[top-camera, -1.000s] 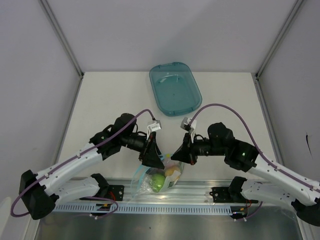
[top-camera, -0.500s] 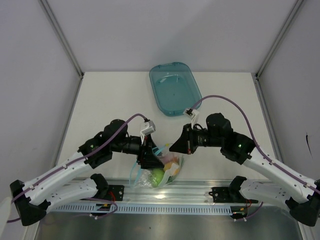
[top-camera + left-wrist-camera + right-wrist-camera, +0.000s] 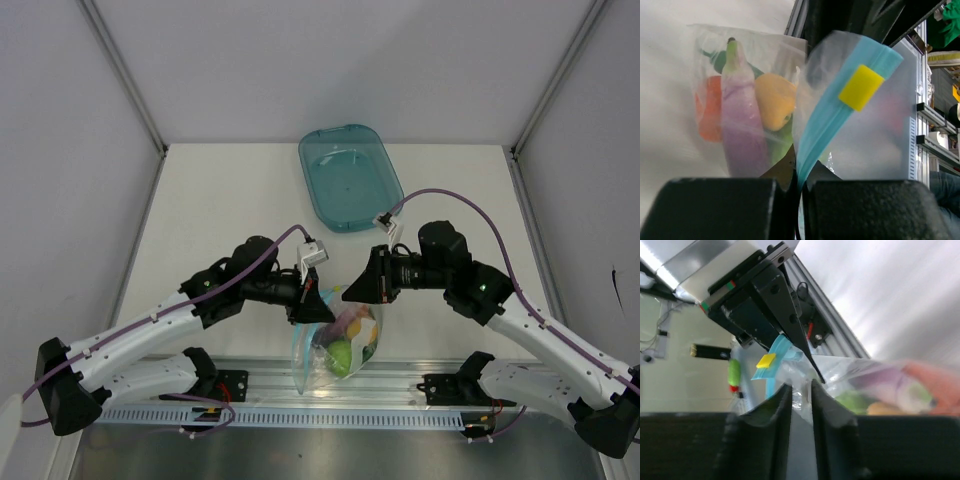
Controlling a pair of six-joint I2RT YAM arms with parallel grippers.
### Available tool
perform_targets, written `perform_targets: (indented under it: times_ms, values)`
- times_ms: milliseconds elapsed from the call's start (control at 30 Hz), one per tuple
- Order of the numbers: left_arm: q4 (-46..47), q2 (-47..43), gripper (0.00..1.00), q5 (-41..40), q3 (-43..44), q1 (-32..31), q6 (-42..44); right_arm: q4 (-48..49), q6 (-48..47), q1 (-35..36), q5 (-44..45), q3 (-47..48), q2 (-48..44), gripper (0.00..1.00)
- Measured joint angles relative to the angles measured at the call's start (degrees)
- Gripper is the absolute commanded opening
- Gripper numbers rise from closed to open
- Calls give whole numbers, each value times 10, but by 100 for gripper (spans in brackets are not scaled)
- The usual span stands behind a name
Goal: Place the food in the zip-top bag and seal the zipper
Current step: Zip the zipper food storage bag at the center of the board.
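Top external view: zip-top bag (image 3: 345, 345) sits at the near edge of the table (image 3: 220, 200), between the two grippers and just below their tips.
Left gripper (image 3: 318, 306): pressed together on the zipper (image 3: 825, 120); the blue strip runs up from between its fingers to a yellow tab (image 3: 861, 87).
Right gripper (image 3: 352, 291): fingers a narrow slit apart with clear bag film in the slit; cannot tell whether they pinch it.
Food: inside the bag are the eggplant (image 3: 742, 130), yellow piece (image 3: 772, 102), orange-red piece (image 3: 709, 115) and light green fruit (image 3: 340, 355).
Teal tray (image 3: 350, 180): far side of the table, well apart from the bag.
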Motion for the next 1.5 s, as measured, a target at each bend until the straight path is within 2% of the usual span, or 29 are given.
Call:
perform_targets:
  times_ms: [67,333,467,600,767,1033,1233,1333,1433,1467,1500]
  values:
    - [2,4,1,6,0,0,-3,-6,-27,0,-3,0,-3,33]
    - [16,4,1,74,0,0,-6,-5,-141,0,-30,-30,-61,37]
    - [35,4,1,122,0,0,-10,-3,-187,0,-46,-40,-68,54]
    - [62,6,1,163,-9,0,-23,-2,-231,0,-51,-51,-71,65]
    - [76,16,1,192,-19,1,-33,18,-262,0,-71,-64,-71,66]
    - [83,21,0,207,-19,3,-34,59,-271,0,-157,-67,-49,67]
    - [86,25,1,214,-19,4,-34,79,-273,0,-194,-76,-25,60]
    - [86,25,1,216,-19,4,-34,98,-268,0,-204,-79,-12,47]
    - [85,25,1,217,-19,5,-33,114,-261,0,-210,-79,-3,27]
    - [85,25,4,217,-19,5,-33,118,-258,0,-210,-79,-1,11]
    - [83,25,11,217,-19,5,-33,122,-255,0,-210,-79,0,1]
